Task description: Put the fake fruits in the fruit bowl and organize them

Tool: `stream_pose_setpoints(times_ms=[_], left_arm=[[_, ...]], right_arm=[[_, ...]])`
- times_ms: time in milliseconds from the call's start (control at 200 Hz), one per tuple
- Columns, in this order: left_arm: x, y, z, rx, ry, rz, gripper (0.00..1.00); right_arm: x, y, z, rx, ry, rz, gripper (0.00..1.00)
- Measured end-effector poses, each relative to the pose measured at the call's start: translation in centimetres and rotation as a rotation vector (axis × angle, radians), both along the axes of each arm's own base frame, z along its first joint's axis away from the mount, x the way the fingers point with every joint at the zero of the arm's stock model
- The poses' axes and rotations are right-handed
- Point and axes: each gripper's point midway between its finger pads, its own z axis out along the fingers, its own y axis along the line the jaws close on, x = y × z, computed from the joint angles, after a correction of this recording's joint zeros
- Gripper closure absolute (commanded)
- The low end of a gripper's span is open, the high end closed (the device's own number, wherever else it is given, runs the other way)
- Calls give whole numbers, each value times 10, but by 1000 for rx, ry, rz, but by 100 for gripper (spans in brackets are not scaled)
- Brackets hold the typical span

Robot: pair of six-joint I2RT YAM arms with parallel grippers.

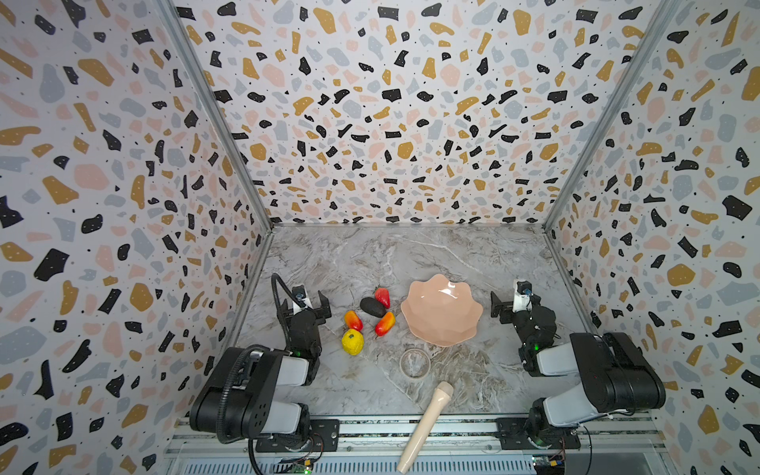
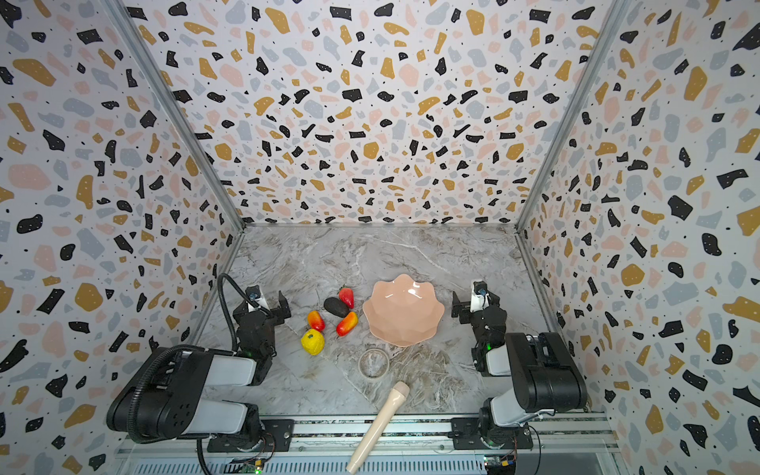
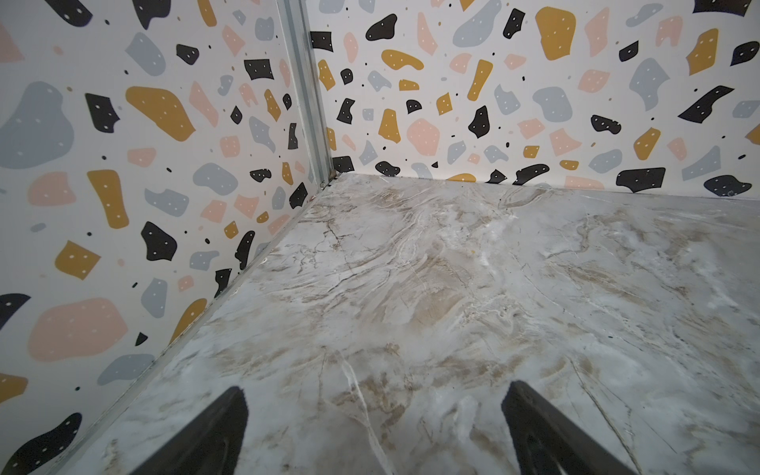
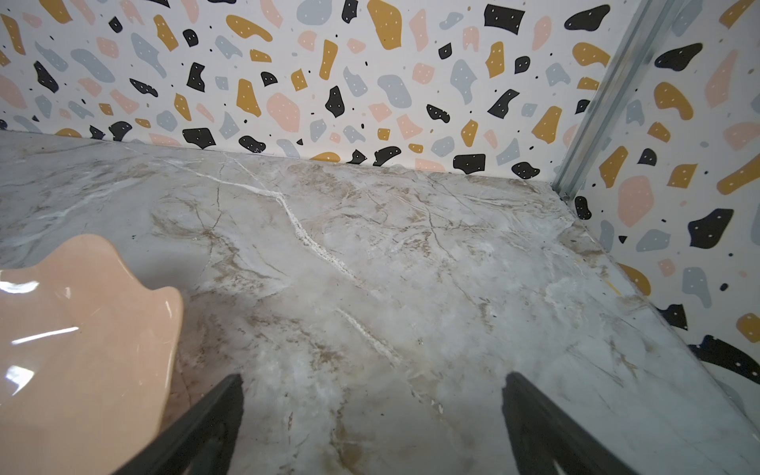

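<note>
Both top views show five fake fruits lying together on the marble table, left of the fruit bowl (image 1: 442, 310) (image 2: 403, 310). They are a red strawberry (image 1: 381, 297), a dark avocado (image 1: 372, 307), two red-orange mangoes (image 1: 353, 320) (image 1: 385, 323) and a yellow lemon (image 1: 352, 341). The peach-pink scalloped bowl holds nothing. My left gripper (image 1: 305, 307) (image 3: 374, 395) stands open and empty, left of the fruits, over bare marble. My right gripper (image 1: 516, 305) (image 4: 372, 382) is open and empty just right of the bowl (image 4: 82, 329).
A clear glass ring dish (image 1: 415, 362) sits in front of the bowl. A long beige stick (image 1: 425, 425) lies across the front edge and the rail. Patterned walls close in the table on the left, right and back.
</note>
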Motion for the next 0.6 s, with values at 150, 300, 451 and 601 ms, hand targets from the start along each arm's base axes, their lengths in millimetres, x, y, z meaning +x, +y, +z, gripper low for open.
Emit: stream_pose_setpoints(times_ms=[150, 300, 451, 601], left_arm=[[0, 0, 0, 0, 0, 0, 1], [0, 0, 0, 0, -1, 0, 0], [0, -2, 17, 7, -4, 10, 0], [0, 1, 79, -41, -124, 52, 0]], right_arm=[[0, 0, 0, 0, 2, 0, 1], [0, -2, 0, -3, 8, -14, 1], [1, -2, 28, -10, -26, -32, 1], [9, 29, 89, -37, -111, 26, 1]])
